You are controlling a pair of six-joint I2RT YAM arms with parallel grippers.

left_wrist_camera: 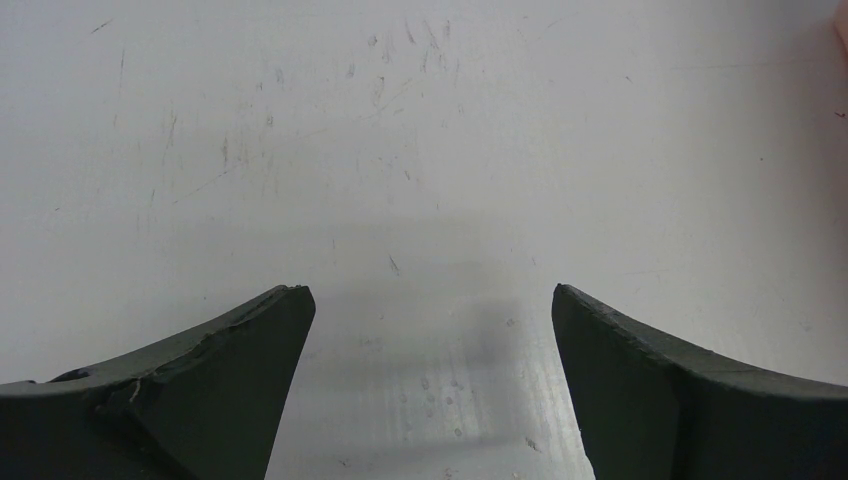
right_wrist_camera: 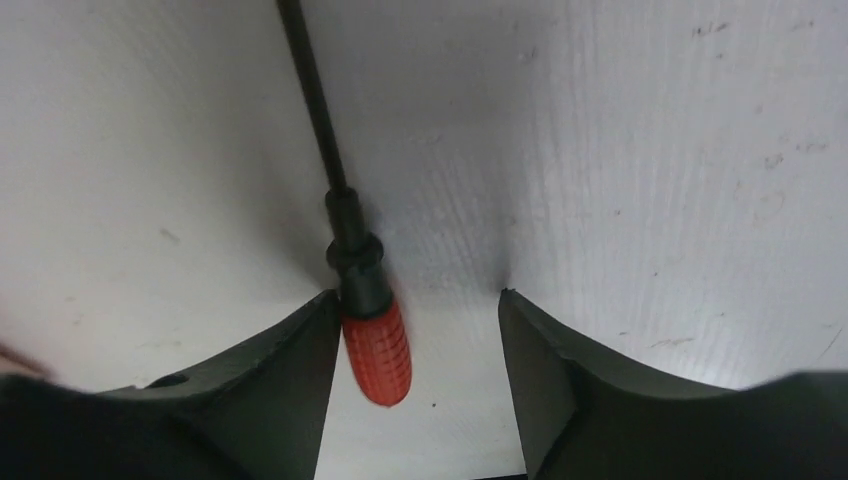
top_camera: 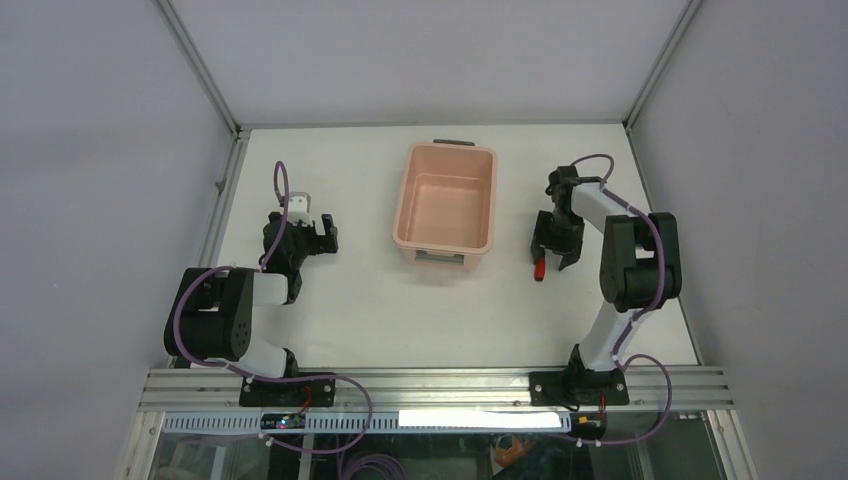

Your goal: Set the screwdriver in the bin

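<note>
The screwdriver (right_wrist_camera: 376,345) lies flat on the white table, red ribbed handle toward the camera and thin black shaft running away. My right gripper (right_wrist_camera: 417,295) is down over it, jaws open on either side of the handle; the left finger (right_wrist_camera: 300,345) touches the handle and the right finger stands apart from it. From above, the red handle (top_camera: 539,267) peeks out below my right gripper (top_camera: 553,250), right of the bin. The pale pink bin (top_camera: 446,198) stands mid-table with nothing in it. My left gripper (left_wrist_camera: 430,300) (top_camera: 322,237) hovers open over bare table, left of the bin.
Grey walls and a metal frame enclose the white table (top_camera: 380,310). A dark grey handle (top_camera: 452,143) sits at the bin's far end. The right arm's elbow (top_camera: 640,262) rises near the table's right edge.
</note>
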